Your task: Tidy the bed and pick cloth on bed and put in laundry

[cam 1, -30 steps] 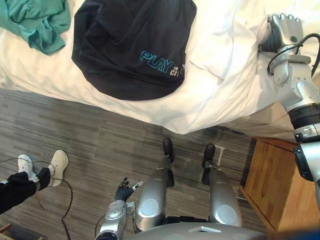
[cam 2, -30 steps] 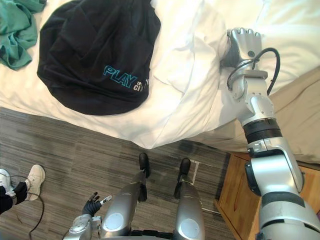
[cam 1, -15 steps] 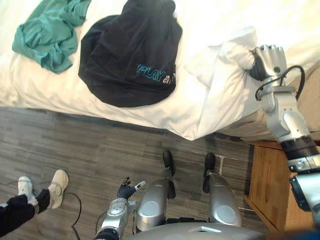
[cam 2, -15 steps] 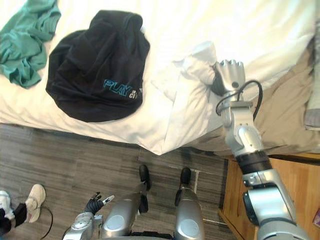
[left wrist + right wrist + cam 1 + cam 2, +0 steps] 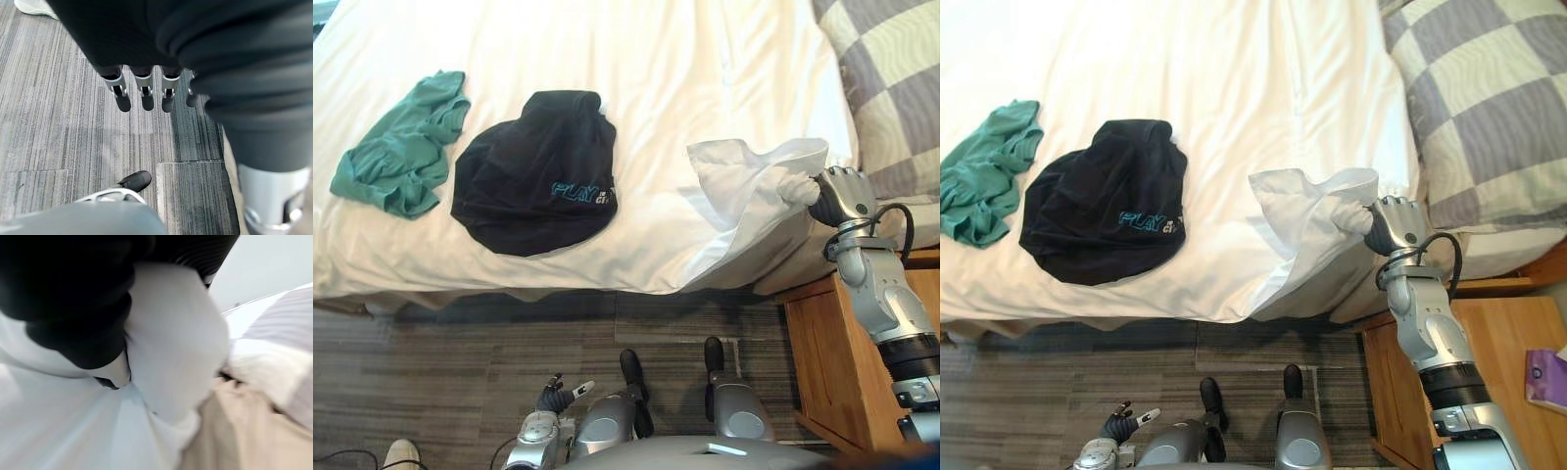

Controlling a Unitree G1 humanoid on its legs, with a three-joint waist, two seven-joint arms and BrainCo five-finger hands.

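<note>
Bedding takes the far part of the left eye view: a white sheet [image 5: 656, 69] lies over the bed. A crumpled black T-shirt [image 5: 533, 186] sits toward the bed's near edge. A green garment [image 5: 396, 162] lies just to its left, and the two are apart. At the right, the right hand [image 5: 842, 194] is clenched on a bunched corner of the sheet, and a fold of it stands up off the mattress edge. A grey-and-white checked pillow [image 5: 891, 78] lies at the far right. A wooden nightstand [image 5: 813, 372] stands near the bed's right corner. The left hand [image 5: 553, 397] hangs low over the grey plank floor [image 5: 431, 372].

Right eye view: a purple item [image 5: 1547, 377] rests on the nightstand's top, at the right edge.

Left wrist view: the left hand's fingers [image 5: 143, 93] hang straight and a little apart, holding nothing, above the floor. A person's white shoe [image 5: 29, 6] shows at one corner.

Right wrist view: white sheet is gathered tight against the right hand's dark cover, with the tan mattress side [image 5: 234, 431] beyond.
</note>
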